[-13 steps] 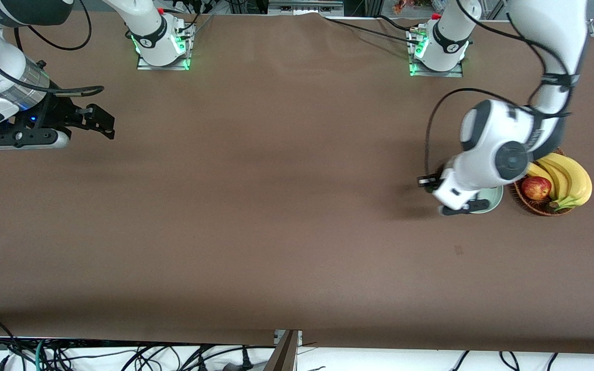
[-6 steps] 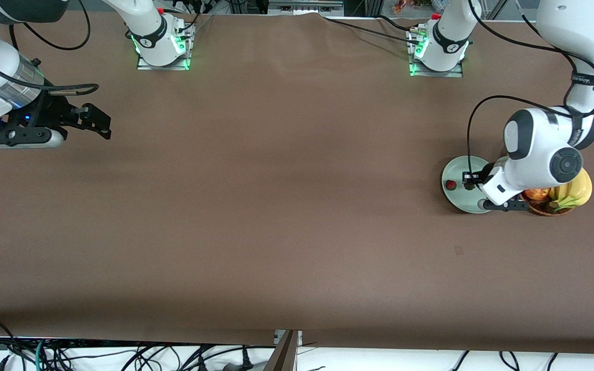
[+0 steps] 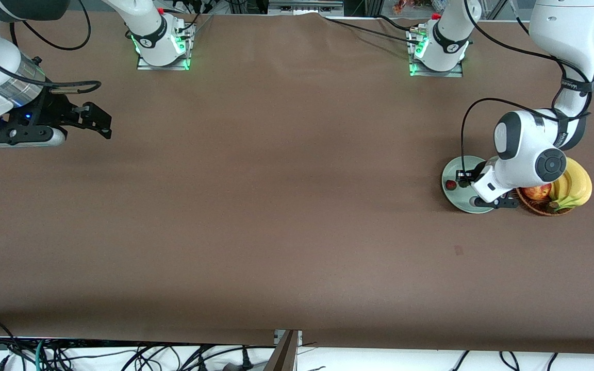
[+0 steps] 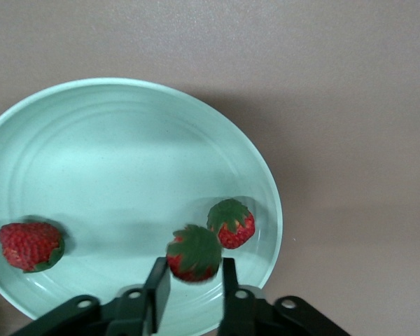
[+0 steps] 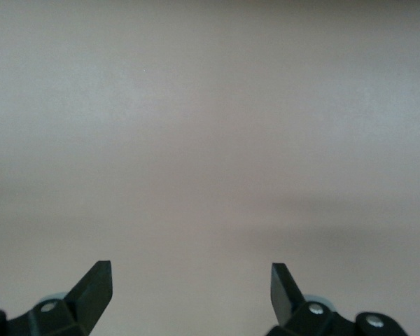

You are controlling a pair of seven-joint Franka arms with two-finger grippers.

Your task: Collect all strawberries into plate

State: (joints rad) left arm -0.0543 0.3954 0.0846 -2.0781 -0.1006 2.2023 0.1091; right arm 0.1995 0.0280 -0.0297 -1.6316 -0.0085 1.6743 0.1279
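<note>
The pale mint-green plate [image 3: 454,198] lies beside the wicker basket at the left arm's end of the table. In the left wrist view the plate [image 4: 126,161] holds two strawberries, one [image 4: 29,245] near its rim and one [image 4: 232,224] beside my fingertips. My left gripper [image 4: 193,269] is low over the plate, opening to let go of a third strawberry [image 4: 194,252] at its fingertips. In the front view the left gripper [image 3: 465,181] hangs over the plate, and one strawberry [image 3: 450,184] shows there. My right gripper [image 3: 102,122] waits open and empty over bare table at the right arm's end, as in its wrist view [image 5: 191,274].
A brown wicker basket [image 3: 531,206] with a red-yellow apple [image 3: 535,192] and bananas [image 3: 575,186] stands touching the plate, partly under the left arm's wrist. The brown table [image 3: 276,196] spreads wide between the two arms.
The left arm swung from over the plate's edge toward the basket, uncovering the plate, then settled over it. The right gripper stayed in place.
</note>
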